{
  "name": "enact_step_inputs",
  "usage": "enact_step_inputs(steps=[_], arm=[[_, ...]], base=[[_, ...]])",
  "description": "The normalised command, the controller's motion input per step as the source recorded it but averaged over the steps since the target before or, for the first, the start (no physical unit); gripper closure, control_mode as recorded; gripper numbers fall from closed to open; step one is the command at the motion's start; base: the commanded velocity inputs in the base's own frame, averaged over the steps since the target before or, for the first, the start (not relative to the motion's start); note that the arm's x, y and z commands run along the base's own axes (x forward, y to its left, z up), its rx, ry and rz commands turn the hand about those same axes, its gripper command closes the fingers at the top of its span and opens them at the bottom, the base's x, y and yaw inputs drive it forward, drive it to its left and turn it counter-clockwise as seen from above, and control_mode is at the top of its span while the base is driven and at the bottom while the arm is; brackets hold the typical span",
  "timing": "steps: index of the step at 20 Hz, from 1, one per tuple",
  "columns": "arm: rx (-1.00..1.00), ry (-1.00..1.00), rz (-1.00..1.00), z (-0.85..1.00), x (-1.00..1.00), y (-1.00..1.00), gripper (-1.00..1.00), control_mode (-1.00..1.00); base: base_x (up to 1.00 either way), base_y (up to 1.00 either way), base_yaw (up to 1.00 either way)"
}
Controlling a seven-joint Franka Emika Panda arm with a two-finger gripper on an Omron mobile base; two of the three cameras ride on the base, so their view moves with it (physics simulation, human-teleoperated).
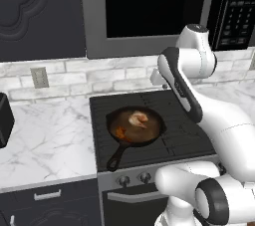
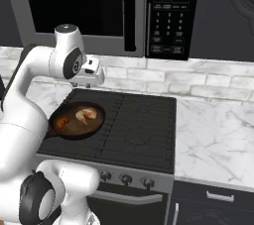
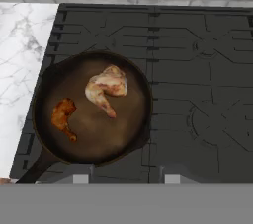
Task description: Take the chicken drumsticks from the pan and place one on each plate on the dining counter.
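The pan [image 3: 94, 134], a dark skillet, sits on the front-left burner with its handle [image 1: 115, 159] toward the stove's front edge. Two chicken drumsticks lie inside it: a pale golden one [image 3: 106, 88] near the middle and a smaller orange-brown one [image 3: 63, 115] at the left. My gripper [image 3: 126, 177] hovers high above the stove, over the right side of the pan, looking down on it. It is open, with nothing between its fingertips. From the side it shows against the back of the cooktop [image 2: 94, 77]. The plates and the dining counter are out of view.
The black stove [image 1: 174, 135] has knobs [image 2: 126, 179] along its front. White marble counter lies to its left [image 1: 45, 135] and right [image 2: 213, 135]. A dark appliance [image 1: 3, 119] stands at the far left. A microwave panel [image 2: 168, 11] hangs above the brick backsplash [image 1: 74, 78].
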Motion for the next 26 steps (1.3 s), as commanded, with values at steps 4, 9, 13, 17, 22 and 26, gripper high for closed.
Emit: enact_step_inputs(steps=[4, 9, 13, 17, 22, 26], arm=[[0.00, 0.00, -0.03, -0.09, 0.00, 0.14, -1.00, -1.00], [0.00, 0.00, -0.08, -0.24, 0.00, 0.29, -1.00, -1.00], [0.00, 0.00, -0.04, -0.46, 0.00, 0.18, -1.00, -1.00], [0.00, 0.00, 0.05, -0.84, 0.00, 0.00, -1.00, -1.00], [-0.02, 0.00, 0.15, -0.56, 0.00, 0.00, -1.00, -1.00], [-0.05, 0.00, 0.14, -0.36, 0.00, 0.02, -1.00, -1.00]], base=[[0.00, 0.00, 0.00], [0.00, 0.00, 0.00], [0.00, 0.00, 0.00], [0.00, 0.00, 0.00], [0.00, 0.00, 0.00], [0.00, 0.00, 0.00]])
